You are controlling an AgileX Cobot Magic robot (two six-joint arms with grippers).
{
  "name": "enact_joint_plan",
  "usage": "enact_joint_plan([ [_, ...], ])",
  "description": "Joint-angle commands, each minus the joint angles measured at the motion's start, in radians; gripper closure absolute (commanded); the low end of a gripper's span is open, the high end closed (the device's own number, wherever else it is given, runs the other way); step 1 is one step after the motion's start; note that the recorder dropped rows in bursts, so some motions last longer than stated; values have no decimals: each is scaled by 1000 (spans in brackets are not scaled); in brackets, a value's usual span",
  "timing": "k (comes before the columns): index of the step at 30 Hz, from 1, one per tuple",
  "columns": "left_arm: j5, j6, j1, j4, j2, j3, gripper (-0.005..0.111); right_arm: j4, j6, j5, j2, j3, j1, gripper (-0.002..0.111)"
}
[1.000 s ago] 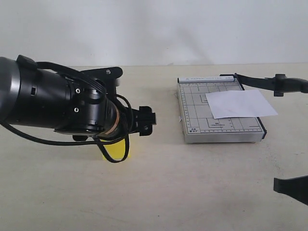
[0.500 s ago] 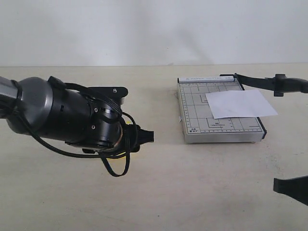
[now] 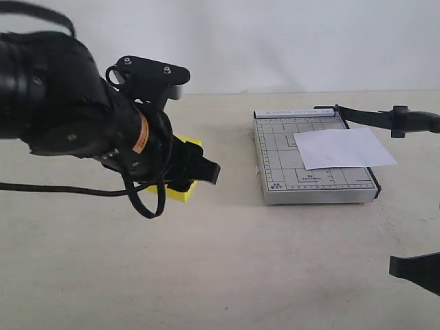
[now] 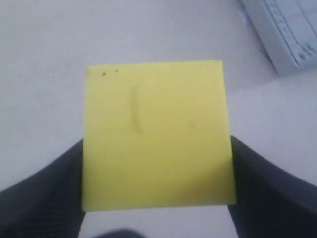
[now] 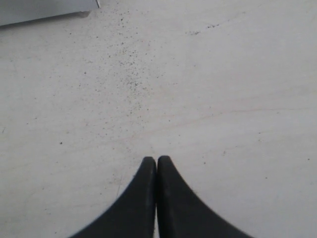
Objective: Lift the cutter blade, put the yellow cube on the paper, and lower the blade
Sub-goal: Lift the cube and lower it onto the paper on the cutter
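Yellow against black: clamped the yellow cube (image 4: pixel 156 124) by opposite edges in the left gripper (image 4: pixel 157 148), well left of the cutter base (image 3: pixel 282 172), bare tabletop (image 3: pixel 234 234) between; pressed the right gripper (image 5: pixel 156 163) together off that base's near corner.

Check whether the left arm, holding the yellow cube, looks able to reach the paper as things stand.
Probably yes: the left tool grips the yellow cube, the cutter blade looks raised off the paper, and only bare table lies between them.

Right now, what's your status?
Left gripper shut on yellow cube. Right gripper shut, empty. Cutter blade up, paper bare. Path looks clear.
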Motion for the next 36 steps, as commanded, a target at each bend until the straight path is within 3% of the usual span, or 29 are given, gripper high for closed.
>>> enact_joint_plan([
  [1,58,548,1,-431,-104,-8,102,-7,-4,-1,-2,2,-2,108],
  [5,-105,676,12,-459,-106,-64,102,-7,-4,-1,-2,2,-2,108],
  [8,-161,838,46,-507,9,-220,102,-9,-4,-1,-2,2,-2,108],
  [13,55,1233,62,-692,354,-645,102,-17,-4,-3,-2,2,-2,108],
  [16,186,1329,66,-805,526,-893,102,-17,-4,0,-2,2,-2,108],
  [22,270,1417,80,-948,770,-1276,102,-17,-4,21,-2,2,-2,108],
  [28,354,1495,84,-948,913,-1459,102,-17,-4,18,-2,2,-2,108],
  [36,340,1545,117,-996,987,-1483,102,-17,-4,28,-2,2,-2,108],
])
